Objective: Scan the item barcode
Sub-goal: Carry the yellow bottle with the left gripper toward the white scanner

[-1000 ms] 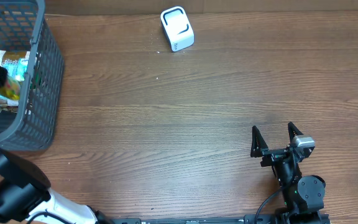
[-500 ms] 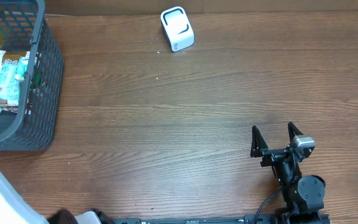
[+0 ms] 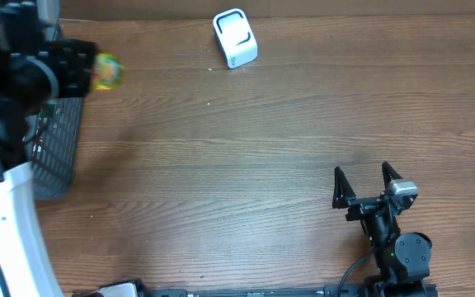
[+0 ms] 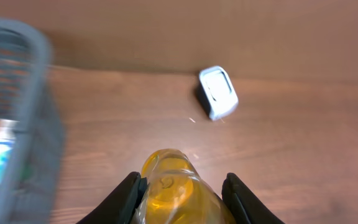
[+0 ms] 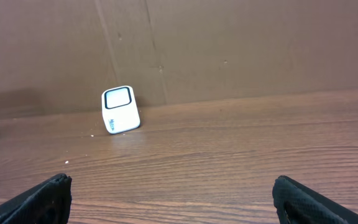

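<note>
The basket (image 3: 60, 150) stands far left, the scanner (image 3: 235, 38) at the back (near centre), the right end effector (image 3: 361, 170) front right.

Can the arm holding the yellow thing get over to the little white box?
Probably yes. The left gripper has the yellow item lifted beside the basket, and only bare table shows between it and the white scanner, so nothing seems to block the way.

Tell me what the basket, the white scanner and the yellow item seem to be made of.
The basket looks like matte grey plastic, given its moulded mesh walls. The white scanner seems smooth hard plastic, from its sheen. The yellow item appears glossy translucent plastic with highlights, though blur leaves it open.
</note>
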`<move>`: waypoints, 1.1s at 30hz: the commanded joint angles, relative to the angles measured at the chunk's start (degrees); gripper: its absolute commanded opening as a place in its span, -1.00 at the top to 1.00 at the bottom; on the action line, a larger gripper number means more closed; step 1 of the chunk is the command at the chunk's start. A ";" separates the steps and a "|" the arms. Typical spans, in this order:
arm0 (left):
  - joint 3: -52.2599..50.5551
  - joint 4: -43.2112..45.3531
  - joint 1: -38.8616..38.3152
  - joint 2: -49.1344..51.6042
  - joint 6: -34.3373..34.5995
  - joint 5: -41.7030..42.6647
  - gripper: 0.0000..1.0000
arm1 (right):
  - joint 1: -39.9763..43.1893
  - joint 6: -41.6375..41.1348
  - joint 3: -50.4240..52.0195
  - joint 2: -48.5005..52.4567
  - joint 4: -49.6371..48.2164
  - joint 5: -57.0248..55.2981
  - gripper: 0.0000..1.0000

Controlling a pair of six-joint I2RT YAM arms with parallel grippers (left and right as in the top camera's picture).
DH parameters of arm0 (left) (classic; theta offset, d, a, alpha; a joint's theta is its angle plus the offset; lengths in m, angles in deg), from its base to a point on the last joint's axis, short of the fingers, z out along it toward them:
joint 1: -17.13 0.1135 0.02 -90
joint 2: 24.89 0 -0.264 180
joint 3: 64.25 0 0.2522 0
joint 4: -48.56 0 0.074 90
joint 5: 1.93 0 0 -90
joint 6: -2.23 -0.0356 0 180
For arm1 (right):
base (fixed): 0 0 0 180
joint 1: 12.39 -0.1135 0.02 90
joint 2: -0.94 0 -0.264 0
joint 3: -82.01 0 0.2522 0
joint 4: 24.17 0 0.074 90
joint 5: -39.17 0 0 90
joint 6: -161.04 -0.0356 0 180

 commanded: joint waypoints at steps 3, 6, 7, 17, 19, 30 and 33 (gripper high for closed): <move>-6.58 2.16 -10.03 0.61 5.29 -5.84 0.71 | 0.20 0.42 0.61 -0.31 -0.31 0.35 -1.00; -12.57 6.01 -16.15 0.61 7.48 -8.98 0.71 | 0.20 0.42 0.61 -0.33 -0.31 0.35 -1.00; -14.51 7.48 -17.99 0.61 8.44 -10.10 0.71 | 0.20 0.42 0.61 -0.31 -0.31 0.35 -1.00; -34.71 25.44 -38.38 1.11 18.97 -22.91 0.71 | 0.20 0.42 0.61 -0.31 -0.31 0.35 -1.00; -37.75 28.61 -41.88 1.99 20.52 -25.11 0.71 | 0.20 0.42 0.61 -0.31 -0.31 0.35 -1.00; -41.20 36.17 -51.28 13.05 23.61 -28.81 0.62 | 0.20 0.42 0.61 -0.31 -0.31 0.35 -1.00; -41.20 37.53 -51.93 14.69 24.46 -28.74 0.62 | 0.20 0.42 0.61 -0.31 -0.31 0.35 -1.00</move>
